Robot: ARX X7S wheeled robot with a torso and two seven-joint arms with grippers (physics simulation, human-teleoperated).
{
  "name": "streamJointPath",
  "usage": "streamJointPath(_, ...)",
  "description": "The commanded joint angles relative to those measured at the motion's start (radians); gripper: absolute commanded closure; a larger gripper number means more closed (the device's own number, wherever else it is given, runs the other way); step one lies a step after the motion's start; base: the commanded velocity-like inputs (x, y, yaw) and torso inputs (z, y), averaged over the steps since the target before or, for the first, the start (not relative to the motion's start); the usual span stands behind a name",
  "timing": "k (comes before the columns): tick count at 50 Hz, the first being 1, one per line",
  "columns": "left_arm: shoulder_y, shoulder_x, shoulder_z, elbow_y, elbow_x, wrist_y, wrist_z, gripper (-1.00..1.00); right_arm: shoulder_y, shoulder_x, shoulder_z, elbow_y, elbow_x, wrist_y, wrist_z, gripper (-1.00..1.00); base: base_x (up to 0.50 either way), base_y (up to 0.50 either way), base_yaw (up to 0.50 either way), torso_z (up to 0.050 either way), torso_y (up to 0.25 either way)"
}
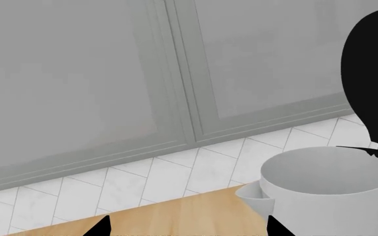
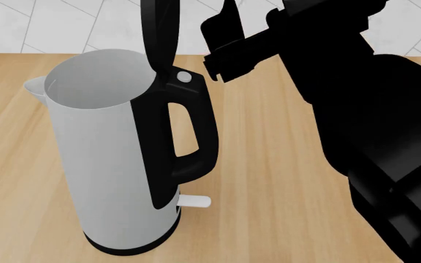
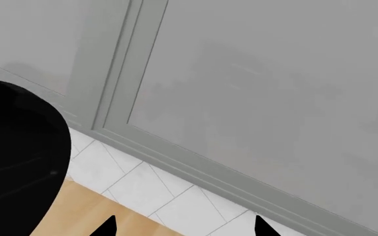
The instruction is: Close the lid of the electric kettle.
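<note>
The electric kettle (image 2: 104, 164) is tall and light grey, with a black handle (image 2: 192, 137), and stands on the wooden counter at the left of the head view. Its black lid (image 2: 159, 33) stands upright on the hinge and the top is open. In the left wrist view the kettle's open rim (image 1: 327, 172), spout (image 1: 255, 196) and raised lid (image 1: 373, 73) show. My left gripper (image 1: 189, 231) is open and empty, beside the kettle on its spout side. My right gripper (image 3: 183, 230) is open and empty, with the lid (image 3: 18, 162) close beside it. My right arm (image 2: 342, 82) reaches in beside the handle.
The wooden counter (image 2: 269, 181) runs back to a white herringbone tiled wall (image 2: 86, 22). Grey cabinet doors (image 1: 110, 73) hang above the tiles. A white switch tab (image 2: 194, 201) sticks out low on the kettle's handle side.
</note>
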Motion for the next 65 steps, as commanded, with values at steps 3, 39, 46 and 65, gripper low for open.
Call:
streamJointPath(3, 0.036, -0.010, -0.015, 0.004, 0.016, 0.025, 0.015, -1.00, 0.099, -0.040, -0.057, 0.036, -0.017, 0.029, -0.036, -1.00, 0.00, 0.00, 0.00, 0.000, 0.000)
streamJointPath(39, 0.120, -0.052, -0.070, 0.027, 0.023, 0.085, 0.011, -1.00, 0.099, -0.115, -0.136, 0.212, -0.065, -0.049, -0.094, -1.00, 0.00, 0.00, 0.00, 0.000, 0.000)
streamJointPath(46, 0.139, -0.056, -0.077, 0.028, 0.032, 0.099, 0.020, -1.00, 0.122, -0.124, -0.141, 0.177, -0.053, -0.023, -0.089, -1.00, 0.00, 0.00, 0.00, 0.000, 0.000)
streamJointPath(65, 0.190, -0.072, -0.102, 0.032, 0.049, 0.134, 0.033, -1.00, 0.097, -0.163, -0.178, 0.236, -0.071, -0.067, -0.108, -1.00, 0.00, 0.00, 0.00, 0.000, 0.000)
